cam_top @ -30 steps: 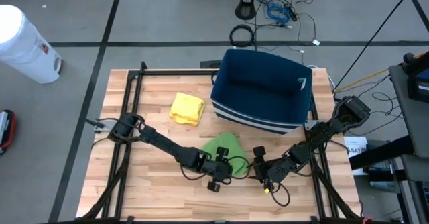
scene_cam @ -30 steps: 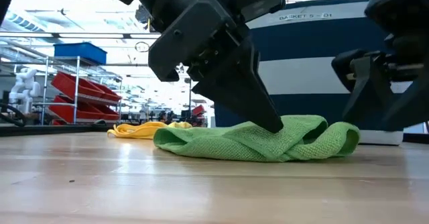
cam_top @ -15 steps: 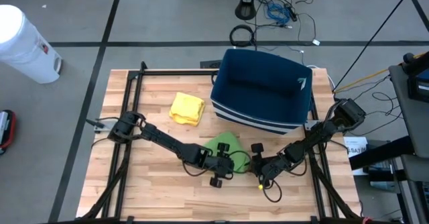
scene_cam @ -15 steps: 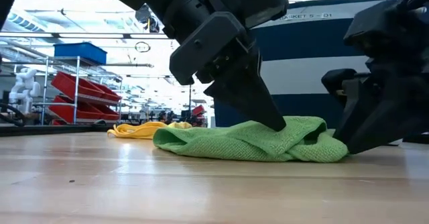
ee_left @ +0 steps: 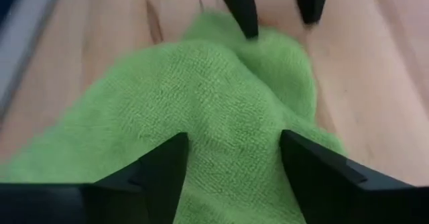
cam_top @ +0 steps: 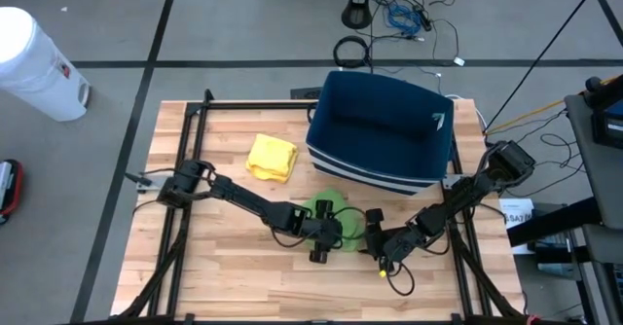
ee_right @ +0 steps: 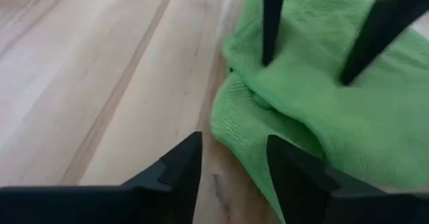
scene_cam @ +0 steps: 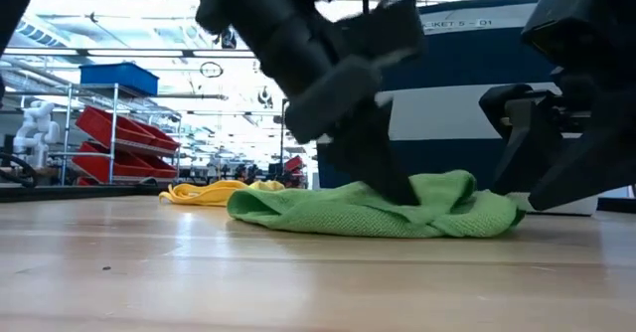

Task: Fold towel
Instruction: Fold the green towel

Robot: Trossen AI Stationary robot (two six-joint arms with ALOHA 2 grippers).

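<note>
A green towel lies crumpled on the wooden table in front of the blue basket; it also shows in the low view. My left gripper is open over the towel's near right part, its fingers spread around a hump of cloth. My right gripper is open and low at the towel's right edge, facing the left gripper. A yellow cloth lies bunched at the far left. My left gripper presses its two open fingertips down onto the top of the towel near its right end, with a ridge of cloth between them. The fingers slant down from the table's left. The towel lies on the table. My right gripper: I cannot tell whether it touches the towel's edge.
The blue basket stands close behind the towel at the far right. The table's black frame rails run along its edges. Bare wood lies to the near left.
My left gripper has gone a little toward the table's right and far edges, farther over the towel. My right gripper has come in against the towel's right end, which has bunched in toward the left.
</note>
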